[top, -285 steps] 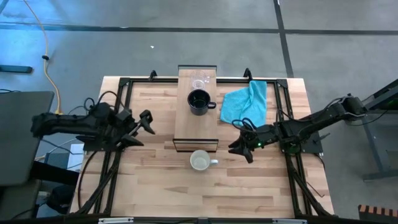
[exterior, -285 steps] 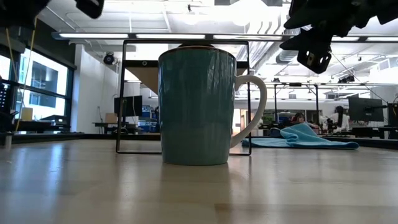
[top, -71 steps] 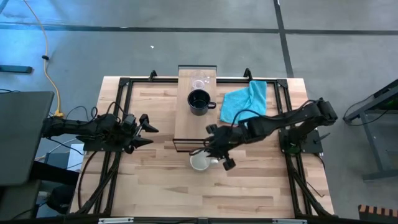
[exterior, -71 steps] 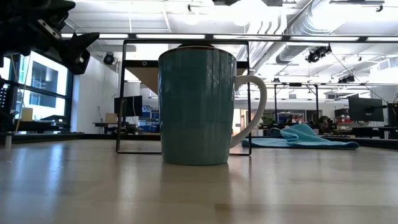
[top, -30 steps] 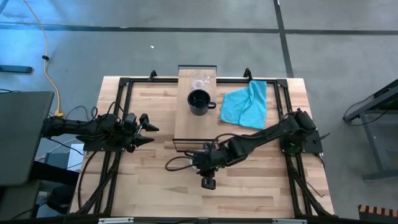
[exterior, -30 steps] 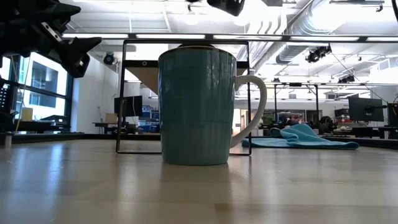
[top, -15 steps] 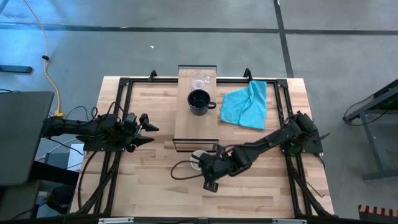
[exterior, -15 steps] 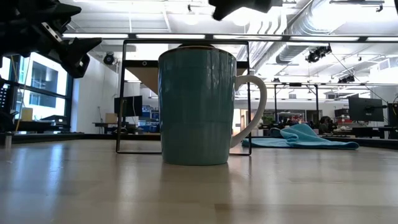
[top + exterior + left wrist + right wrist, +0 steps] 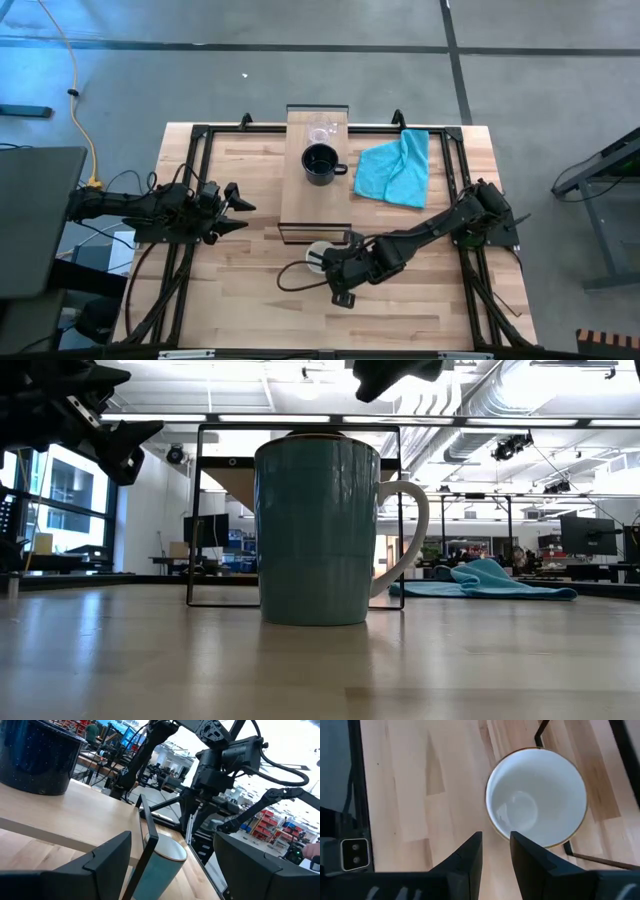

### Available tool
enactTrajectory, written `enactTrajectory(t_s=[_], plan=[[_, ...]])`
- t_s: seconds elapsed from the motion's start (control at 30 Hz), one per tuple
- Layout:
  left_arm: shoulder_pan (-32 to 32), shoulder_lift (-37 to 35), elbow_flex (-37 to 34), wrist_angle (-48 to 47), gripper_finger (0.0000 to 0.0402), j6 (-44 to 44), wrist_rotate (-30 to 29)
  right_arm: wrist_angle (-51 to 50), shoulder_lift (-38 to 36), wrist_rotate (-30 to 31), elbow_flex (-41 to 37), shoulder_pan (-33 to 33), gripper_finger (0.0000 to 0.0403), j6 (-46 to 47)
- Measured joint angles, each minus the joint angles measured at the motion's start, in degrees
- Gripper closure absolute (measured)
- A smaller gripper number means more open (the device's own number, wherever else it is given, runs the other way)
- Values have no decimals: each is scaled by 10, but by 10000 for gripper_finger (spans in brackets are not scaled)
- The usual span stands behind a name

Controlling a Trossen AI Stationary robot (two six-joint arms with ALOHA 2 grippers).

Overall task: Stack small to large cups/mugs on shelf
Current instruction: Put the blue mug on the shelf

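The white mug point(image 9: 316, 252) stands upright on the table just in front of the shelf's near end; it also shows in the low view point(image 9: 318, 530) and from above in the right wrist view point(image 9: 536, 796). The black mug point(image 9: 320, 164) and the clear glass cup point(image 9: 320, 133) stand on the light-wood shelf point(image 9: 316, 205). My right gripper point(image 9: 340, 274) points down above the white mug's near side, its fingers point(image 9: 470, 857) a narrow gap apart and holding nothing. My left gripper point(image 9: 238, 206) hovers open, left of the shelf.
A turquoise cloth point(image 9: 395, 168) lies to the right of the shelf. A dark metal frame point(image 9: 200, 135) runs round the table's edges. In the left wrist view the shelf's dark frame point(image 9: 146, 850) stands between my left gripper and the white mug point(image 9: 162, 862).
My right gripper has moved left and toward the table's near edge, above the white mug and come down slightly, so part of the mug's rim now shows beside the arm in the high view. The mug has not moved.
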Motion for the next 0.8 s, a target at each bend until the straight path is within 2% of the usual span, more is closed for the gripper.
enactTrajectory(t_s=[0.47, 0.8], plan=[[0, 0, 0, 0, 131, 0, 0, 45, 18, 2, 0, -4, 313, -37], [0, 0, 0, -1, 131, -1, 0, 65, 48, -23, 0, -20, 313, -88]])
